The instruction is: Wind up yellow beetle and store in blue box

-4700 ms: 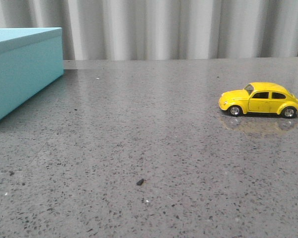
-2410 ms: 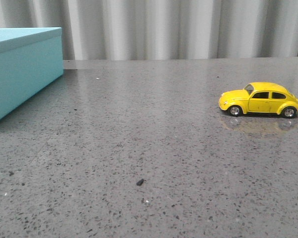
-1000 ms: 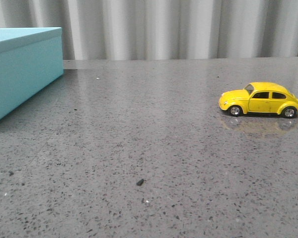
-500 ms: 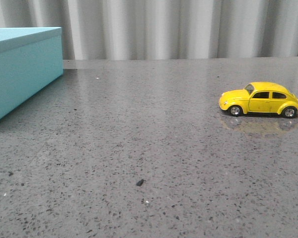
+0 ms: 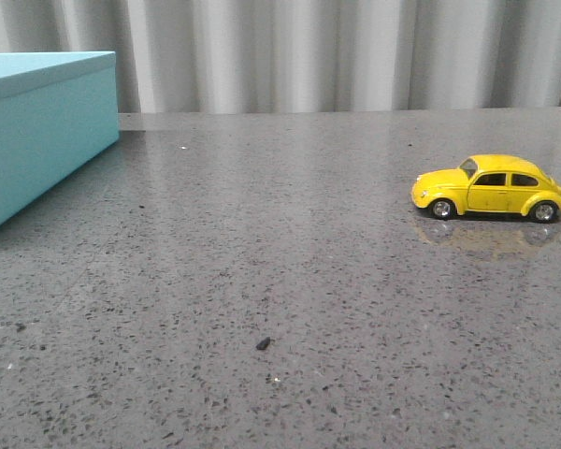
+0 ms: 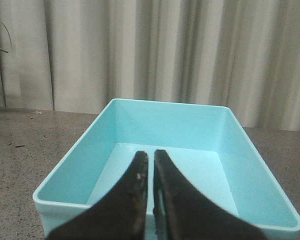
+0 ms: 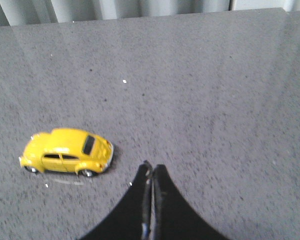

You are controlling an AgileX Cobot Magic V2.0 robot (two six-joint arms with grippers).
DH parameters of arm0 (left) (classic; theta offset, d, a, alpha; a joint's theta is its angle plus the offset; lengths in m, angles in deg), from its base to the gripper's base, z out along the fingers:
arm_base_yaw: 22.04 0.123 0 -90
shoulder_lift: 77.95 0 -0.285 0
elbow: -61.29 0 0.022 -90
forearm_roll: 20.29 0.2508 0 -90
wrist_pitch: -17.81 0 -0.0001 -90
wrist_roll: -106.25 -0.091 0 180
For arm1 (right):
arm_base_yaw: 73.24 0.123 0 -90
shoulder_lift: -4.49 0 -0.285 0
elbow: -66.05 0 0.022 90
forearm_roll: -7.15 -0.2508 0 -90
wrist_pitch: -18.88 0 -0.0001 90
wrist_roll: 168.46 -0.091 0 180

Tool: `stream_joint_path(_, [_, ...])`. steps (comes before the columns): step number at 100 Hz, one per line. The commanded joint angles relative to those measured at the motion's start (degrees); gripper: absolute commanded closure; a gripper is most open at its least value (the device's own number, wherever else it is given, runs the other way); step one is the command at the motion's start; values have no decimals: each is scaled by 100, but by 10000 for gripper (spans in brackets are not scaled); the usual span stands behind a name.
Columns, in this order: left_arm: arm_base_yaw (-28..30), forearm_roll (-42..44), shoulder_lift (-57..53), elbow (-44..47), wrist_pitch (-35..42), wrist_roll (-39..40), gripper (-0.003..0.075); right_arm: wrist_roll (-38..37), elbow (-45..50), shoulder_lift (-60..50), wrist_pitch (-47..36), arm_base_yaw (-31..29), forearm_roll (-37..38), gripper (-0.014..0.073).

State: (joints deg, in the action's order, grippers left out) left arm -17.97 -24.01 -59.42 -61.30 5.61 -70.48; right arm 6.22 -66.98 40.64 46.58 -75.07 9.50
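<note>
Front camera sits low, facing forward over the speckled grey stone desk [image 5: 280, 281]; the right wrist camera looks down across that same desk, the left one level into the open blue box.

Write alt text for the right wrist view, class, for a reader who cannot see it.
A yellow beetle toy car stands on its wheels on a speckled grey table. The right gripper, shut and empty, hangs above the table beside the car, not touching it.

On the worktop [image 5: 290, 271] the yellow beetle [image 5: 491, 187] sits on its wheels at the right of the frame, nose pointing left. The blue box [image 5: 37, 126] stands at the upper left edge, well apart from it.
</note>
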Motion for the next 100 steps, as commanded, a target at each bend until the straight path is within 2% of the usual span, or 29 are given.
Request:
stream_joint_path(1, [0, 4, 172, -217, 617, -17, 741, 43, -282, 429, -564, -1, -12, 655])
stream_joint_path(8, [0, 4, 172, -217, 761, -17, 741, 43, -343, 665, -603, 25, -29, 655])
stream_joint_path(19, [0, 4, 172, -217, 861, -17, 741, 43, -742, 1215, 50, 163, -39, 655])
stream_joint_path(46, [0, 4, 172, -217, 708, -17, 741, 43, -2127, 2800, 1156, 974, -39, 655])
stream_joint_path(60, [0, 4, 172, -217, 708, -17, 741, 43, -2732, 3512, 1383, 1321, -39, 655])
stream_joint_path(79, [0, 4, 172, -217, 708, -17, 741, 43, -3602, 4364, 2259, 1509, -76, 655])
stream_joint_path(100, [0, 4, 172, -217, 708, -17, 741, 43, -4189, 5004, 2631, 1672, -165, 655])
